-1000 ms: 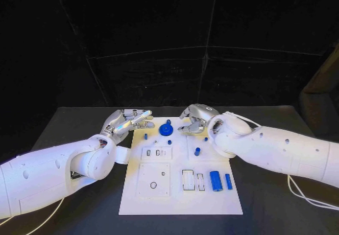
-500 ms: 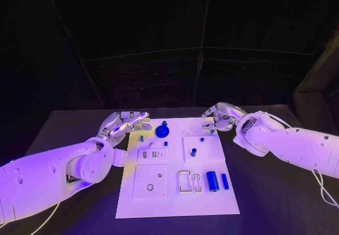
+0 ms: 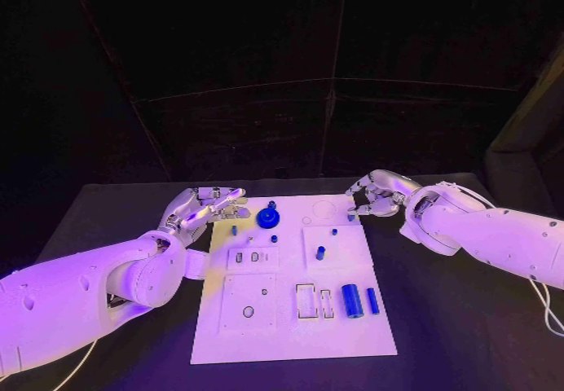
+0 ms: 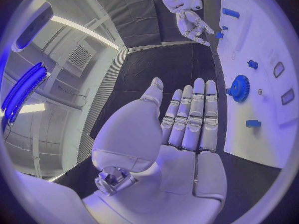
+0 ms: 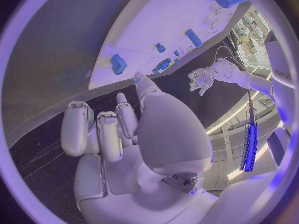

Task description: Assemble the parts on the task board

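Note:
The white task board (image 3: 294, 326) lies in the middle of the table. A blue gear (image 3: 268, 217) stands near its far edge, with small blue pegs (image 3: 274, 239) just in front of it. A blue peg (image 3: 319, 253) stands mid-board, and a blue cylinder (image 3: 350, 300) lies beside a thinner blue bar (image 3: 372, 300) at the right. My left hand (image 3: 209, 205) hovers at the board's far left corner, fingers straight and holding nothing; in the left wrist view the fingers (image 4: 193, 119) point past the gear (image 4: 238, 88). My right hand (image 3: 376, 195) hangs off the far right corner, its fingers (image 5: 81, 129) curled in on nothing.
Black table (image 3: 470, 326) surrounds the board, with black curtains behind. White recessed slots (image 3: 313, 300) and a plate with an oval hole (image 3: 249, 311) mark the board's near half. A white cable (image 3: 547, 314) trails from my right arm.
My right hand has drawn back from beside the gear to the right, off the board's far right corner. The left hand has stayed roughly where it was.

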Available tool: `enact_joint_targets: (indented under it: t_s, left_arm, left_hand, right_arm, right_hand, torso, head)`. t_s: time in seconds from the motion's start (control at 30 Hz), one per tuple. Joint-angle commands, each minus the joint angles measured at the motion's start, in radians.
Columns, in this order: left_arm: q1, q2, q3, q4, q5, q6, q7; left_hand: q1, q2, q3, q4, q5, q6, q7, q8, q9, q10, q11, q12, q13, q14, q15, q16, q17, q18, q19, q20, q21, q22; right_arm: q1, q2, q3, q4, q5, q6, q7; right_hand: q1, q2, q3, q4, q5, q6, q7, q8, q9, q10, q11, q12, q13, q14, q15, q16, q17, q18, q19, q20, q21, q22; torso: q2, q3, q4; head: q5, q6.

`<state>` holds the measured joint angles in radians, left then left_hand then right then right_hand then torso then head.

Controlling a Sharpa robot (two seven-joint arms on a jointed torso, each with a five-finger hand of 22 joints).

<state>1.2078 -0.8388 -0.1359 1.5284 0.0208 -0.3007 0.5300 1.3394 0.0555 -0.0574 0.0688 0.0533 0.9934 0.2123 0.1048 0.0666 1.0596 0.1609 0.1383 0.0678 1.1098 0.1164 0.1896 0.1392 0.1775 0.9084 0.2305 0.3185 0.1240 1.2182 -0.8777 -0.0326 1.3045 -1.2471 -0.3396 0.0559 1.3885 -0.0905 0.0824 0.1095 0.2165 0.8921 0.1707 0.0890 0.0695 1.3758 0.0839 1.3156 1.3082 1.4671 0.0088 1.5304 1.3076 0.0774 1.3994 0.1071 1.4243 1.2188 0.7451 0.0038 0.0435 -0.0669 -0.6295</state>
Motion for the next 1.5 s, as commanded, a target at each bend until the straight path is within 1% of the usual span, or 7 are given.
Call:
enact_joint_targets:
  t_s: [0.03, 0.33, 0.57, 0.7, 1.17, 1.37, 1.5]
  left_arm:
    - [0.0, 0.002, 0.001, -0.001, -0.001, 0.015, 0.005]
    - [0.0, 0.002, 0.0, -0.002, -0.001, 0.014, 0.005]
    - [0.0, 0.002, 0.0, -0.003, -0.001, 0.014, 0.005]
    - [0.0, 0.002, 0.0, -0.004, -0.001, 0.013, 0.005]
    - [-0.001, 0.002, 0.0, -0.005, -0.001, 0.012, 0.005]
    - [-0.001, 0.002, 0.0, -0.005, -0.001, 0.012, 0.004]
    - [-0.001, 0.003, 0.0, -0.006, -0.001, 0.012, 0.003]
  left_hand:
    - [0.002, 0.012, -0.001, -0.007, -0.001, 0.006, 0.001, -0.003, 0.0, 0.007, -0.001, -0.004, -0.001, 0.008, 0.001, -0.004, 0.001, 0.006, 0.003, -0.001, 0.001, -0.001]
    - [0.003, 0.012, -0.002, -0.007, -0.001, 0.006, 0.001, -0.004, 0.0, 0.008, -0.001, -0.004, -0.001, 0.008, 0.0, -0.004, 0.001, 0.006, 0.003, -0.001, 0.001, -0.001]
    - [0.003, 0.012, -0.002, -0.007, -0.001, 0.006, 0.001, -0.004, 0.0, 0.008, -0.001, -0.004, -0.001, 0.008, 0.0, -0.004, 0.001, 0.006, 0.003, -0.001, 0.001, -0.001]
    - [0.003, 0.012, -0.002, -0.007, -0.001, 0.006, 0.001, -0.004, 0.0, 0.008, -0.001, -0.004, -0.001, 0.008, 0.0, -0.004, 0.001, 0.006, 0.003, -0.001, 0.001, -0.001]
    - [0.003, 0.012, -0.002, -0.007, -0.001, 0.006, 0.001, -0.004, 0.0, 0.008, -0.001, -0.004, -0.001, 0.008, 0.0, -0.004, 0.001, 0.006, 0.003, -0.001, 0.001, -0.001]
    - [0.003, 0.012, -0.002, -0.009, -0.001, 0.006, 0.001, -0.004, 0.0, 0.008, -0.001, -0.005, -0.001, 0.009, 0.0, -0.005, 0.001, 0.006, 0.003, -0.001, 0.001, -0.002]
    - [0.003, 0.012, -0.002, -0.009, -0.001, 0.006, 0.001, -0.004, 0.0, 0.008, -0.001, -0.005, -0.001, 0.009, 0.0, -0.005, 0.001, 0.006, 0.003, -0.001, 0.001, -0.002]
  right_arm:
    - [0.0, 0.0, 0.0, -0.012, 0.006, 0.056, 0.041]
    - [-0.008, -0.003, 0.0, -0.03, 0.003, 0.075, 0.046]
    - [-0.013, -0.002, 0.0, -0.037, 0.003, 0.087, 0.05]
    - [-0.019, 0.001, 0.0, -0.04, 0.003, 0.088, 0.047]
    - [-0.035, 0.018, 0.0, -0.063, 0.003, 0.068, 0.032]
    - [-0.037, 0.026, 0.0, -0.068, 0.003, 0.06, 0.033]
    - [-0.037, 0.029, 0.0, -0.069, 0.003, 0.062, 0.034]
  right_hand:
    - [0.009, -0.002, 0.0, -0.006, 0.005, -0.007, 0.001, -0.006, -0.001, 0.008, -0.002, 0.003, 0.002, 0.082, -0.004, 0.005, 0.163, -0.009, 0.006, 0.003, 0.005, 0.001]
    - [0.008, -0.001, -0.001, -0.006, 0.005, -0.005, 0.001, -0.006, -0.001, 0.01, -0.002, 0.006, 0.006, 0.082, -0.004, 0.005, 0.164, -0.009, 0.006, 0.003, 0.005, 0.001]
    - [0.008, 0.002, -0.002, -0.007, 0.006, 0.004, 0.0, -0.001, 0.001, 0.014, -0.003, 0.011, 0.01, 0.082, -0.004, 0.005, 0.165, -0.009, 0.006, 0.003, 0.005, 0.002]
    - [0.009, 0.007, -0.002, -0.01, 0.007, 0.012, -0.002, 0.002, 0.002, 0.016, -0.004, 0.013, 0.012, 0.082, -0.005, 0.005, 0.165, -0.009, 0.007, 0.003, 0.006, 0.002]
    - [0.025, 0.04, 0.015, -0.027, -0.002, 0.044, -0.006, 0.013, 0.004, 0.023, -0.009, 0.022, 0.021, 0.082, -0.009, 0.006, 0.167, -0.009, 0.007, -0.001, 0.007, 0.004]
    - [0.029, 0.06, 0.034, -0.037, -0.031, 0.066, -0.009, 0.018, 0.003, 0.027, -0.012, 0.026, 0.025, 0.083, -0.012, 0.006, 0.169, -0.009, 0.008, -0.004, 0.008, 0.005]
    - [0.029, 0.07, 0.045, -0.04, -0.04, 0.082, -0.012, 0.022, 0.004, 0.03, -0.014, 0.029, 0.028, 0.083, -0.014, 0.006, 0.17, -0.009, 0.008, -0.005, 0.008, 0.007]
  torso:
    - [0.0, -0.0008, 0.0006]
    - [0.0, -0.0014, -0.0001]
    - [0.0, -0.0017, 0.0013]
    - [0.0, -0.0013, -0.0009]
    - [-0.001, -0.0014, 0.0016]
    - [0.0, -0.0013, -0.0003]
    - [0.0, -0.0016, 0.0001]
  head:
    - [-0.001, -0.001]
    - [0.0, -0.006]
    - [-0.002, -0.007]
    - [-0.001, -0.008]
    - [-0.004, -0.01]
    - [-0.004, -0.01]
    - [-0.004, -0.01]
